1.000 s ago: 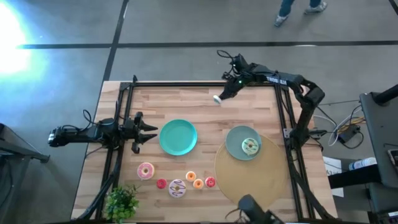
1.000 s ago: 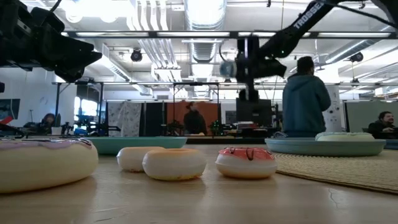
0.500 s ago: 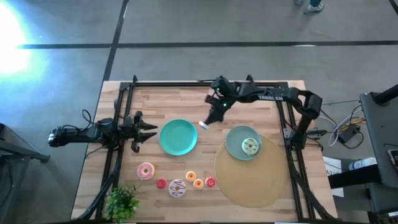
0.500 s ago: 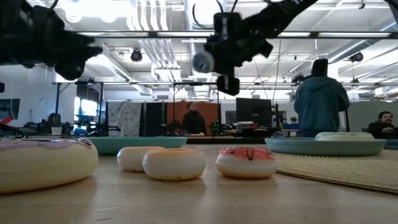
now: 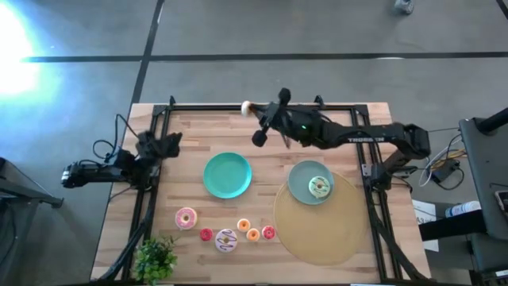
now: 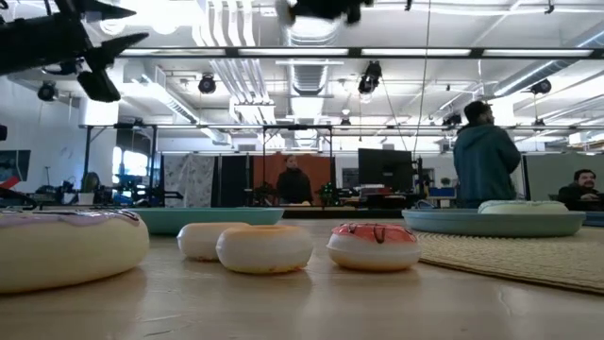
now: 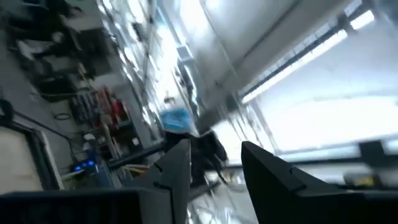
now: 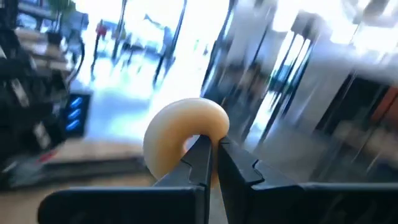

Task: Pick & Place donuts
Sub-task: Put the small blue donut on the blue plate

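Observation:
My right gripper is high over the table's far edge, shut on a small cream donut; in its wrist view the ring fills the middle. My left gripper hangs open near the left edge, tipped up toward the ceiling, and holds nothing. A pink donut, a white donut with purple streaks and several tiny red and orange donuts lie flat on the near part of the table. A green donut lies on the grey-blue plate. My right gripper pinches the cream donut's band between its two fingers, at the side of the ring nearest the wrist. The rest of the ring stands out past the fingertips. The donut is lifted clear of the table.
A teal plate sits mid-table and a round woven mat lies under the grey-blue plate on the right. A leafy plant stands at the near left corner. Black frame rails run along the table's edges. People stand in the room beyond.
My right gripper, shut on the cream donut throughout, swung from the far edge toward the teal plate, then back toward the far edge and up, nearly out of the low view. My left gripper drew back toward the left edge and tipped upward.

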Robot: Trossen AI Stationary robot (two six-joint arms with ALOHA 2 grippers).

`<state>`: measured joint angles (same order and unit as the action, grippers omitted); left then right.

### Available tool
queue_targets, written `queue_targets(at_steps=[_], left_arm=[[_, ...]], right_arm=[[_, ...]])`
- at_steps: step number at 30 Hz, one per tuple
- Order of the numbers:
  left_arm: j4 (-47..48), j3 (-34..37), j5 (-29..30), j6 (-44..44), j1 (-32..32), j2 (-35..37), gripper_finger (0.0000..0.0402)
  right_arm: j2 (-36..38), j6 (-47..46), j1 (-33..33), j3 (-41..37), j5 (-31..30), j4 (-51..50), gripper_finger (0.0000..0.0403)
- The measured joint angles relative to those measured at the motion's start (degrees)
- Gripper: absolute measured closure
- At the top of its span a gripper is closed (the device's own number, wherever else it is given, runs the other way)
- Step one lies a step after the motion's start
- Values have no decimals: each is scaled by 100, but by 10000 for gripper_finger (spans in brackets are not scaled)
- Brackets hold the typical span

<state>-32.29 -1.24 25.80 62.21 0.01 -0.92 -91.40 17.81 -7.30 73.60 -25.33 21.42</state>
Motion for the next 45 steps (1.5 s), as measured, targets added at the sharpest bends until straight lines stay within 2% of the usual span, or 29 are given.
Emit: queue_targets(at_steps=[3, 8, 11, 15, 18, 21, 24, 28, 30, 34, 37, 42, 45], left_arm=[[-90, -144, 399, 90, -7, -1, 284], [-56, -205, 1783, 62, -3, -1, 284], [-24, -205, 1995, 118, -2, -69, 284], [-26, -328, 1578, 654, -2, -635, 284], [3, -617, 1418, 458, -2, -1335, 284], [-78, -1066, 938, 336, 2, -2048, 284], [-237, -1538, 275, 621, 63, -2707, 284], [-281, -2233, 58, 974, 252, -3408, 284], [-283, -2566, -76, 1028, 426, -3724, 284], [-303, -3283, -731, 1343, 852, -4398, 284], [-256, -3781, -991, 1463, 1061, -5025, 284], [-352, -4297, -1845, 1723, 1516, -5782, 284], [-945, -4402, -2233, 1748, 1660, -6068, 284]], right_arm=[[-21, 961, 158, 2, -239, 824, 390], [-98, 1690, 172, 2, -340, 1400, 390], [-166, 1869, 108, 94, -328, 1402, 390], [-309, 1862, -51, 269, 59, 1322, 390], [-468, 1844, -167, 434, 395, 1187, 390], [-638, 1956, -256, 558, 548, 1141, 390], [-701, 2128, -346, 622, 906, 1173, 390], [-701, 2137, -414, 704, 1361, 1202, 390], [-701, 2155, -417, 770, 1404, 1194, 390], [-690, 2188, -414, 886, 1855, 1218, 390], [-684, 2209, -407, 984, 2253, 1259, 390], [-665, 2139, -393, 1056, 2283, 1661, 390], [-658, 2121, -393, 1056, 2279, 1844, 390]])
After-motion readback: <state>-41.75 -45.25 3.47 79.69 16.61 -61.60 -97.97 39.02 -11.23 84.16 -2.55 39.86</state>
